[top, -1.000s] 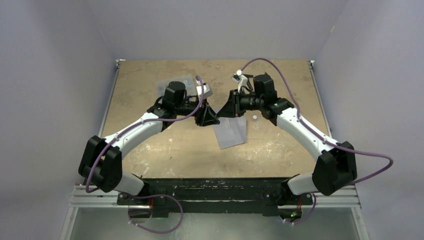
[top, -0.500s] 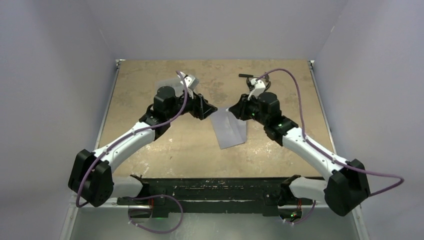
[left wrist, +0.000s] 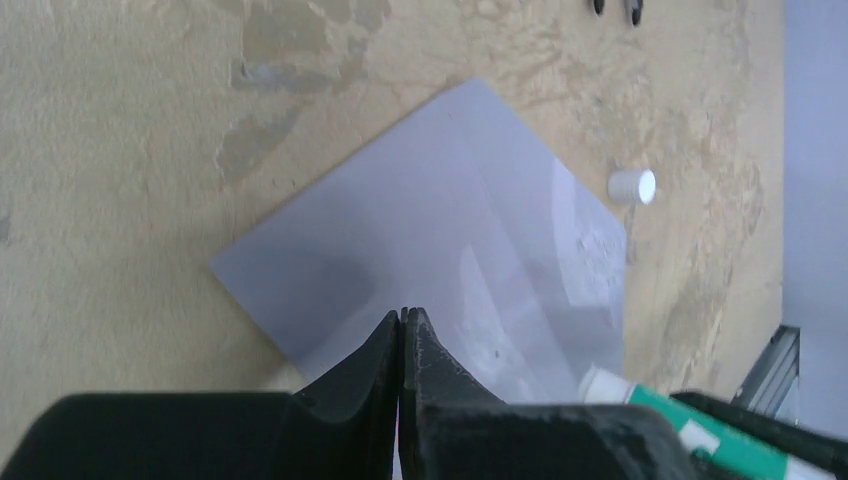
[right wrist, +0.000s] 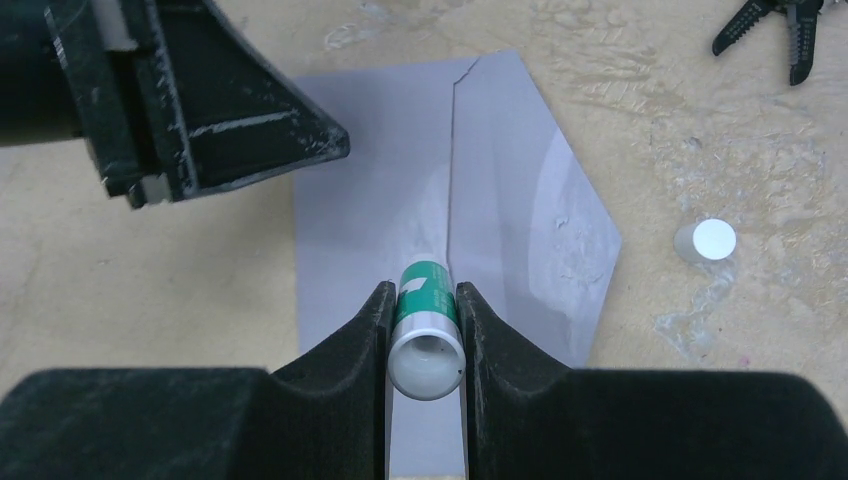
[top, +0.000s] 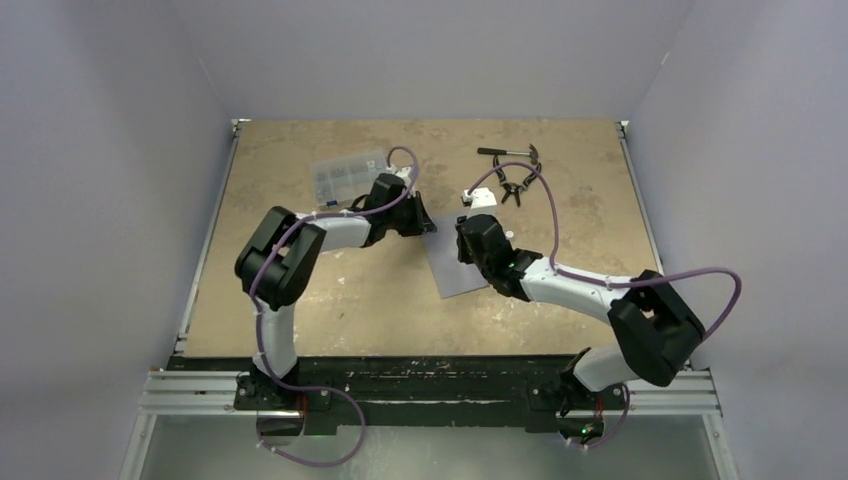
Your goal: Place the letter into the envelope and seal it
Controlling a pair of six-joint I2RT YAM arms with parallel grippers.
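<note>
From above, the envelope is seen lying flat and askew at mid-table, with both hands met at its far edge: the left hand at the far-left corner, the right hand over the far-right part. Bare table is left towards the near edge. A clear box and pliers are kept well behind.

From the left wrist, the fingers are seen pressed together on nothing, over the envelope's edge.

From the right wrist, a glue stick is seen clamped between the fingers, standing on the flap seam; a white cap lies just off the pointed edge
</note>
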